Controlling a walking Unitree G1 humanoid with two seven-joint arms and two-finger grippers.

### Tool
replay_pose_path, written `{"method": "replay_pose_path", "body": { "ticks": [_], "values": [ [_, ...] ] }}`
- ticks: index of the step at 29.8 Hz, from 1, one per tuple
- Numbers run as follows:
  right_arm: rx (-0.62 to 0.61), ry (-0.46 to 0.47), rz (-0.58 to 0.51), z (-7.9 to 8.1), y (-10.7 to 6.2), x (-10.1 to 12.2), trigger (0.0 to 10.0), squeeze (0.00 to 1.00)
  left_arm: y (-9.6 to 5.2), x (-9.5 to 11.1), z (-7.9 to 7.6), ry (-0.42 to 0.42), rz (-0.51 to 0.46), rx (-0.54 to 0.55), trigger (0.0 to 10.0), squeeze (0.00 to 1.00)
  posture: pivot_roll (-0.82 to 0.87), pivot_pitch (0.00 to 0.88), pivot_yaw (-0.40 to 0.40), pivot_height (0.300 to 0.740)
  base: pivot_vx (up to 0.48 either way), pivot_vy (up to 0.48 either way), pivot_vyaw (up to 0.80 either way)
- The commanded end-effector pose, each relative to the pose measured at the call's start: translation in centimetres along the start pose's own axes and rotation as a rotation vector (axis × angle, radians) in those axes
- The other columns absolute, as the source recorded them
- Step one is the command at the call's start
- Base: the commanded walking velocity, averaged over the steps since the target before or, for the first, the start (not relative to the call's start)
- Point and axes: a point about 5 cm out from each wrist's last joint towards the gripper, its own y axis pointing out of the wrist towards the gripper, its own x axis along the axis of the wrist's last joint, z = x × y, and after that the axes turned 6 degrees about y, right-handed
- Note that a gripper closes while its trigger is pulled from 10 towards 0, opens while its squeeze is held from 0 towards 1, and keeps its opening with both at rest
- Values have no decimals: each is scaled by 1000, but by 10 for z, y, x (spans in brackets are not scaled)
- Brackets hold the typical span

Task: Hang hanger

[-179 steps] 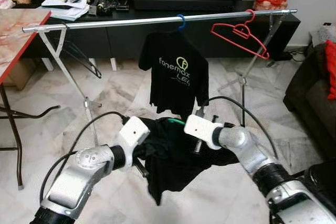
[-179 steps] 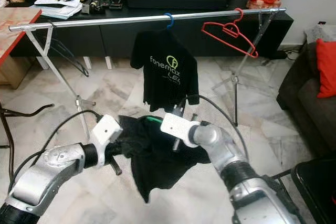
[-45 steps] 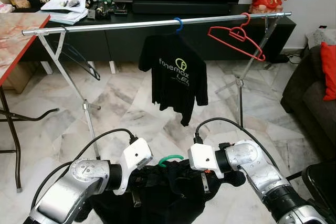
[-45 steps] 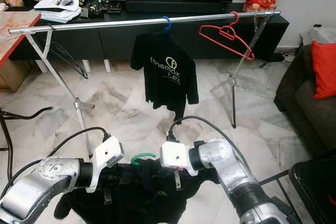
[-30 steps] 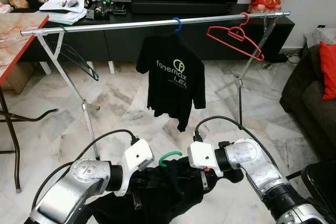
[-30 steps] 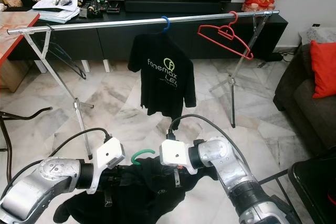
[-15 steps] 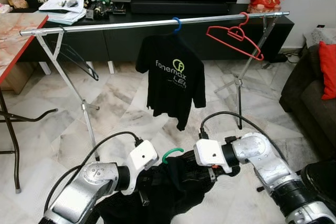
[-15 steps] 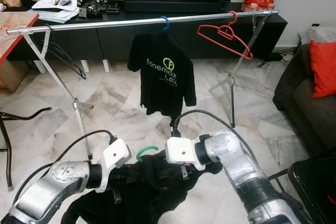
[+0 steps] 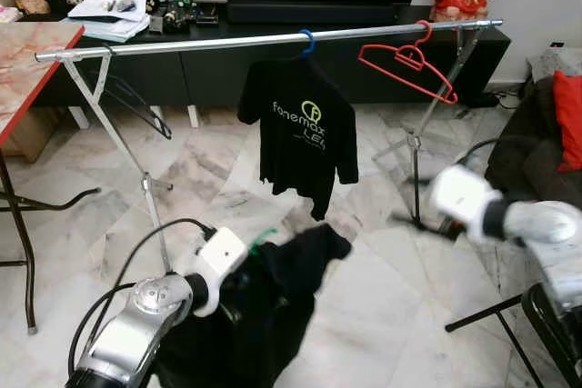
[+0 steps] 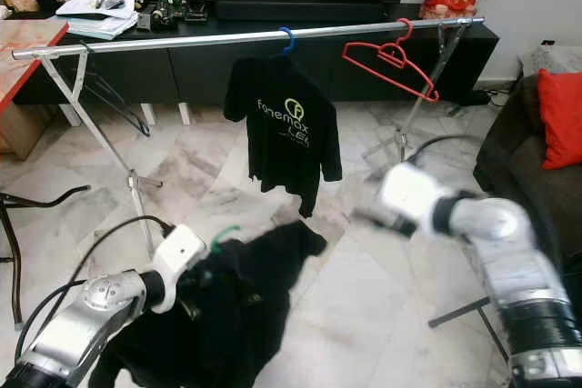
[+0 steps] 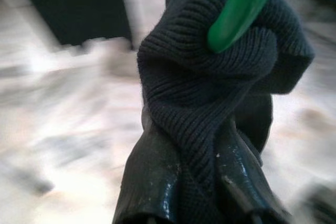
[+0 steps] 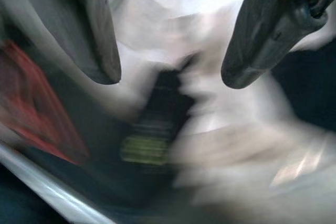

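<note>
While black garment (image 9: 264, 306) droops lower centre on green hanger (image 11: 239, 9), left gripper (image 11: 197, 182) clamps knit collar just under hook. Right gripper (image 12: 173, 51), blurred at mid right, fingers (image 12: 268, 30) spread, empty. Silver rail (image 9: 227, 41) crosses upper frame: black printed T-shirt (image 9: 305, 147) centre, red hanger (image 9: 405, 65) right.

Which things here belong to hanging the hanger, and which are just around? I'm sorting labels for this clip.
For the job:
- green plastic hanger carrying a black knit shirt
- left tool, shut on that shirt's collar
- right tool, open
- silver metal clothes rail

Just around:
- hung black printed T-shirt
- empty red hanger
- black TV cabinet
</note>
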Motion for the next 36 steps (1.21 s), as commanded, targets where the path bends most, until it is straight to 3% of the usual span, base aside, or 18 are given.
{"method": "replay_pose_path", "body": {
  "ticks": [1,4,7,8,13,14,15,19,20,22,25,27,32,34,36],
  "values": [
    [-355,287,102,-27,-26,-48,10000,0,-3,-11,19,-22,39,167,10000,0,-58,105,4,740,0,0,0],
    [-447,358,207,-17,-46,-95,10000,0,-6,-19,25,-44,50,231,10000,0,-69,95,18,740,0,0,0],
    [-466,425,330,9,-58,-138,10000,0,-7,-22,27,-65,42,266,10000,0,-62,82,25,740,0,0,0],
    [-466,425,330,9,-58,-138,10000,0,-7,-22,27,-65,42,266,10000,0,-62,82,25,740,0,0,0],
    [-517,467,570,59,-73,-194,10000,0,-11,-26,31,-107,15,356,10000,0,-37,52,34,740,0,0,0],
    [-489,486,610,81,-73,-205,10000,0,-15,-28,32,-121,-1,392,10000,0,-40,46,41,740,0,0,0],
    [-483,494,615,87,-73,-207,10000,0,-15,-28,32,-126,-6,403,10000,0,-40,46,41,740,0,0,0],
    [-408,553,705,139,-81,-229,10000,0,-25,-40,32,-188,-13,449,10000,0,-27,21,60,740,0,0,0],
    [-378,606,762,166,-91,-240,10000,0,-31,-45,31,-221,-27,471,10000,0,-27,15,67,740,0,0,0],
    [-366,615,841,191,-103,-249,10000,0,-38,-49,29,-241,-43,484,10000,0,-18,12,73,740,0,0,0],
    [-383,660,910,215,-117,-257,10000,0,-45,-62,24,-289,-29,498,10000,0,-29,12,79,740,0,0,0],
    [-394,685,931,216,-119,-258,10000,0,-50,-72,24,-321,-20,525,10000,0,-42,16,79,740,0,0,0],
    [-442,755,948,220,-125,-261,10000,0,-57,-73,21,-335,-38,553,10000,0,-43,7,71,740,0,0,0],
    [-317,628,952,217,-122,-260,10000,0,-61,-73,20,-330,-43,552,10000,0,-34,8,66,740,0,0,0],
    [-355,668,950,219,-123,-260,10000,0,-63,-74,19,-336,-42,555,10000,0,-28,1,61,740,0,0,0]
  ]
}}
